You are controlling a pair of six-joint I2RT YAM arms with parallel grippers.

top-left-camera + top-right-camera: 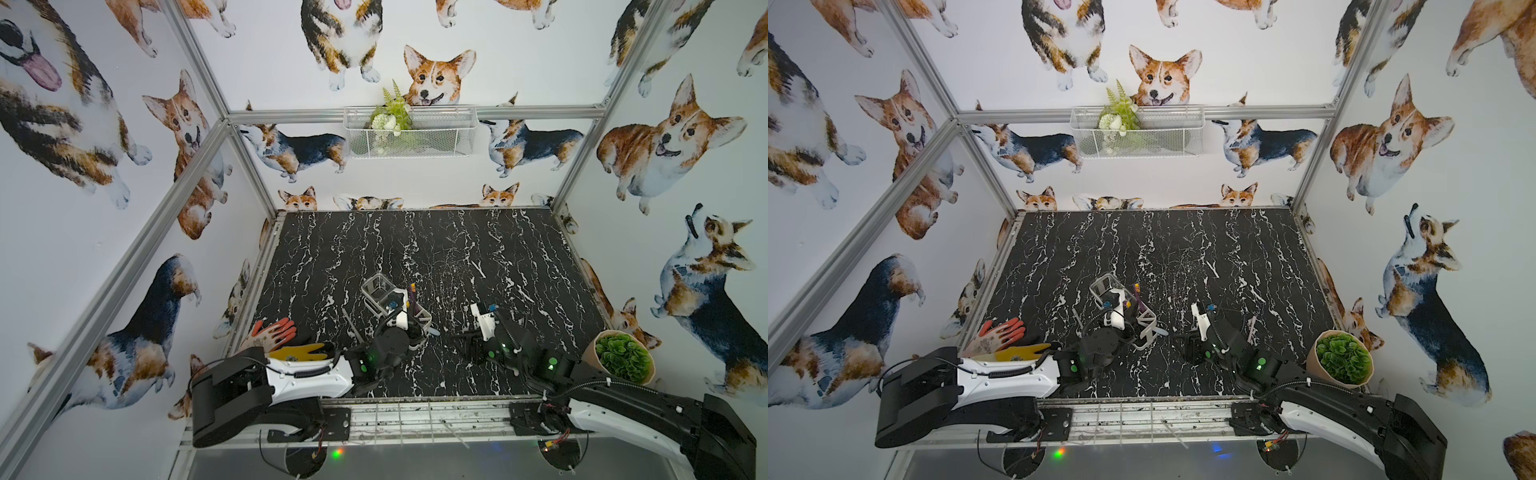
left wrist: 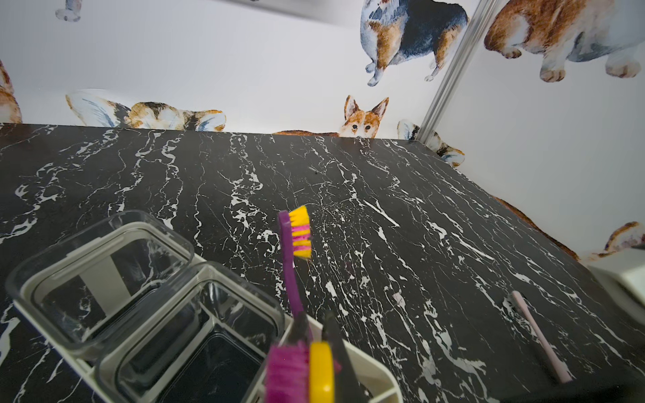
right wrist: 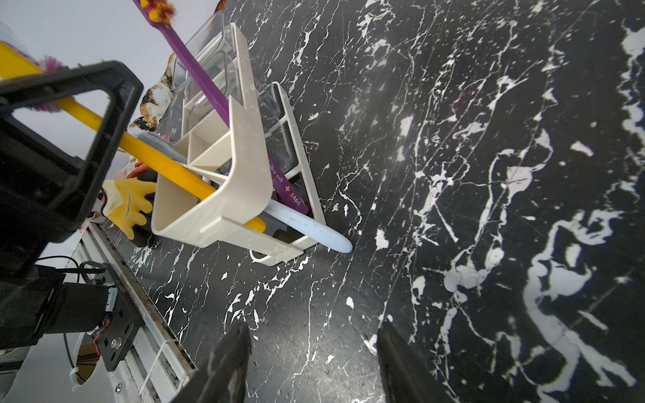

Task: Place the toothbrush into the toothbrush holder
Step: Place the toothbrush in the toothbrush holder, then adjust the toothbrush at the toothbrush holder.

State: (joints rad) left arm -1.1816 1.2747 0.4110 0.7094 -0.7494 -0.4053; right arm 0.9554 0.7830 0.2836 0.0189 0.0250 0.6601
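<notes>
The toothbrush holder (image 1: 376, 291) (image 2: 104, 279) (image 3: 244, 115), a white-framed caddy with clear walls, stands near the table's front middle. My left gripper (image 2: 314, 324) is shut on a yellow-handled toothbrush (image 2: 321, 370) (image 3: 153, 150) with magenta bristles. Its handle slants down into the holder's end compartment. A purple toothbrush (image 2: 289, 268) (image 3: 199, 69) stands in the holder beside it. A pale blue handle (image 3: 314, 230) pokes out at the holder's base. My right gripper (image 3: 314, 335) (image 1: 463, 338) hangs open over bare table to the right of the holder, holding nothing.
An orange glove (image 1: 272, 332) and a yellow glove (image 1: 299, 351) lie at the front left. A potted plant (image 1: 623, 357) stands at the front right. A pink stick (image 2: 541, 342) lies right of the holder, a grey stick (image 1: 351, 324) left of it. A wire basket (image 1: 411, 133) hangs on the back wall.
</notes>
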